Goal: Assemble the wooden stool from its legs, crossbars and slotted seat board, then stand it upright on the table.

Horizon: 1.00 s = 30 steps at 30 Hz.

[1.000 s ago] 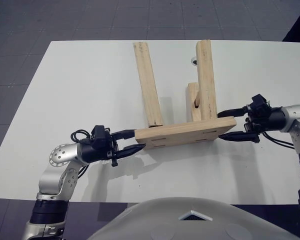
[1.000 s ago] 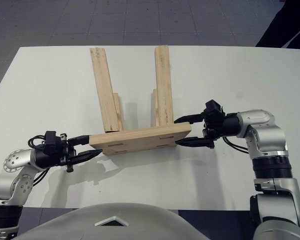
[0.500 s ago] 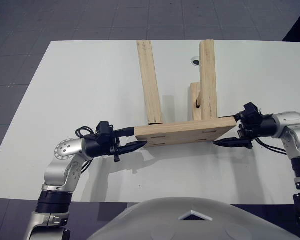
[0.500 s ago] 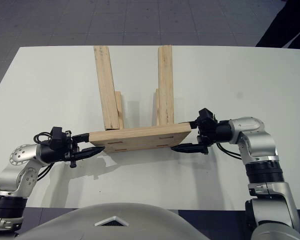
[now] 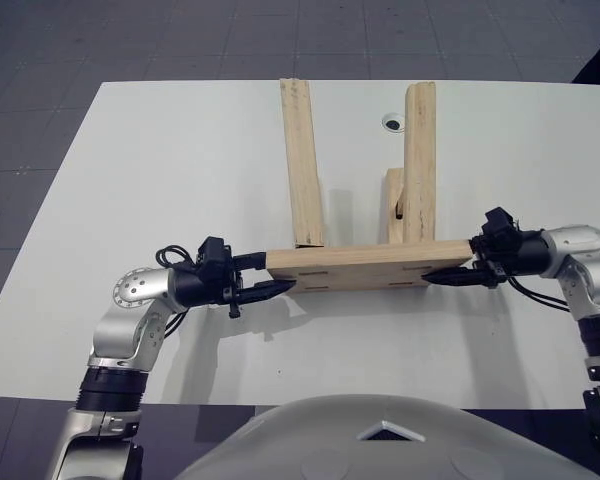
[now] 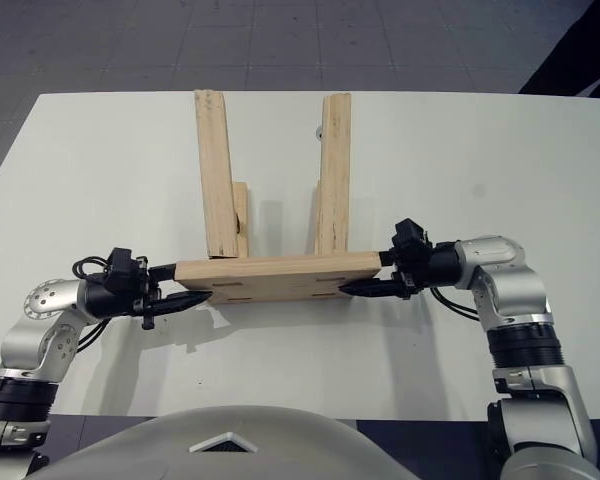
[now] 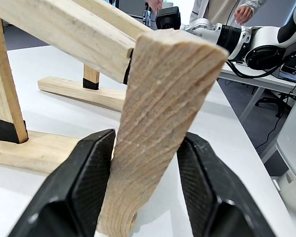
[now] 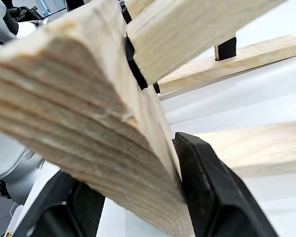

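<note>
The wooden stool lies on its side on the white table (image 5: 160, 150). Its slotted seat board (image 5: 365, 266) stands on edge nearest me, and two long legs (image 5: 302, 160) (image 5: 418, 160) run away from it, with a shorter piece (image 5: 392, 200) beside the right leg. My left gripper (image 5: 270, 276) is shut on the board's left end, whose end grain (image 7: 158, 123) sits between the black pads (image 7: 84, 187). My right gripper (image 5: 454, 262) is shut on the board's right end (image 8: 89, 123), one pad (image 8: 207, 187) pressed against it.
A small round hole (image 5: 392, 122) sits in the table between the far ends of the legs. Bare white table spreads to both sides of the stool and in front of the seat board. Grey floor lies beyond the far edge.
The seat board has swung level and tipped further onto its edge, with the legs shifting slightly right. My right gripper's fingers have closed in on the right end, and both grippers have drawn inward.
</note>
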Tool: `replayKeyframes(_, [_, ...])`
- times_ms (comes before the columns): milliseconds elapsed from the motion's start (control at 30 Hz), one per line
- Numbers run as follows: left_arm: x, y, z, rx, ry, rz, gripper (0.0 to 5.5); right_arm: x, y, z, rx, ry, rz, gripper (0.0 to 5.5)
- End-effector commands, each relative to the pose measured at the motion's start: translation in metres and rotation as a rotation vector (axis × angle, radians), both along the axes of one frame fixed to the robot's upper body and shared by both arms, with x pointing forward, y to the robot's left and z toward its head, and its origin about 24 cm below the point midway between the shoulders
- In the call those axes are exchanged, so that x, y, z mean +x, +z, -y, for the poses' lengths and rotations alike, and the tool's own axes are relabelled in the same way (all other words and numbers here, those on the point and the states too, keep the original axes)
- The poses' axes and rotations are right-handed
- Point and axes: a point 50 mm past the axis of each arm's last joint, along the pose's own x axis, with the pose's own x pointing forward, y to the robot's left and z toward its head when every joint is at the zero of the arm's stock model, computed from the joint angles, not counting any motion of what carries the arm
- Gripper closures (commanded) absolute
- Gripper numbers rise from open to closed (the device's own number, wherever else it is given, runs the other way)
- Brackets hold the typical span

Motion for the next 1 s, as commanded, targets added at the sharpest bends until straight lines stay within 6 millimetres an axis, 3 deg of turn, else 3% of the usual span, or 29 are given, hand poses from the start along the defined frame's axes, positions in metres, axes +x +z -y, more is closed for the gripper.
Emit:
replayKeyframes(33, [0.005,0.001,-0.002,0.029,-0.025,-0.004,3.28,-0.006,-0.005,0.003,-0.016,0.021,-0.031,3.47])
replayKeyframes(167, [0.014,0.004,0.000,0.023,-0.019,0.024,3.28,-0.009,-0.010,0.003,-0.002,0.009,-0.031,3.53])
replayKeyframes(367, [0.010,0.001,0.001,0.051,-0.067,0.029,3.28,-0.005,-0.010,-0.004,0.016,-0.005,-0.009,3.56])
replayKeyframes(467, [0.011,0.001,0.001,0.049,-0.067,0.030,3.74,-0.003,-0.010,-0.006,0.021,-0.008,-0.005,3.56])
replayKeyframes(600, [0.013,0.001,0.001,0.041,-0.046,0.025,3.81,-0.001,-0.009,-0.005,-0.001,-0.015,0.011,3.56])
replayKeyframes(1000, [0.010,0.020,-0.002,0.009,0.001,-0.012,3.84,-0.005,0.011,0.001,0.005,-0.027,0.039,3.69])
